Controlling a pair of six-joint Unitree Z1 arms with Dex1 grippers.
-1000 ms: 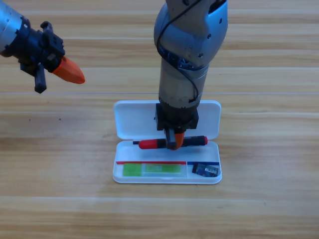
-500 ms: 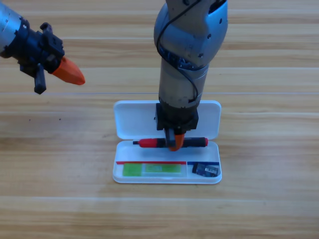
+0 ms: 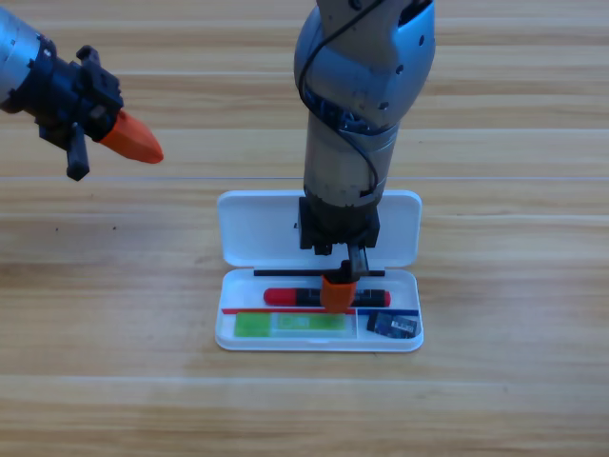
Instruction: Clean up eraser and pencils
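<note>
Pencils first: my right end effector points down over the red-capped black one, which lies in the case midway up the tray. I have let go of it. Just nearer lies the flat green piece, with the eraser in the near right compartment. I judge stowing nearly done; next, lift clear and close the lid. My left end effector waits far left over the worktop. No readable writing.

Robot lab: wooden table, arms

right pincer hiding black pencil's middle
</note>
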